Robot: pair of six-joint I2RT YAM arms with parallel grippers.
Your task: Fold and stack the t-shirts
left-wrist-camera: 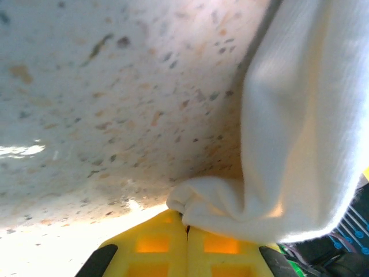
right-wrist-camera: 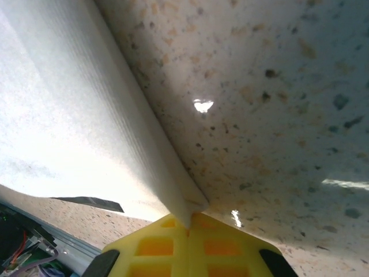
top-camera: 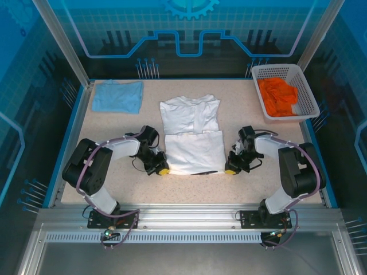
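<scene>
While white t-shirt (top-camera: pixel 192 137) lies folded on desk (top-camera: pixel 246 114), left claw (top-camera: pixel 163 171) clamped on its near-left corner, right claw (top-camera: pixel 230 170) clamped on near-right corner

the left arm (top-camera: pixel 94 163) and right arm (top-camera: pixel 295 163) crouch low, wrists turned inward toward each other. the left gripper (top-camera: pixel 162 170) has its yellow fingers (left-wrist-camera: pixel 155 248) pressed together on a near corner of the white t-shirt (top-camera: pixel 192 150); the right gripper (top-camera: pixel 230 170) pinches the opposite near corner.
</scene>
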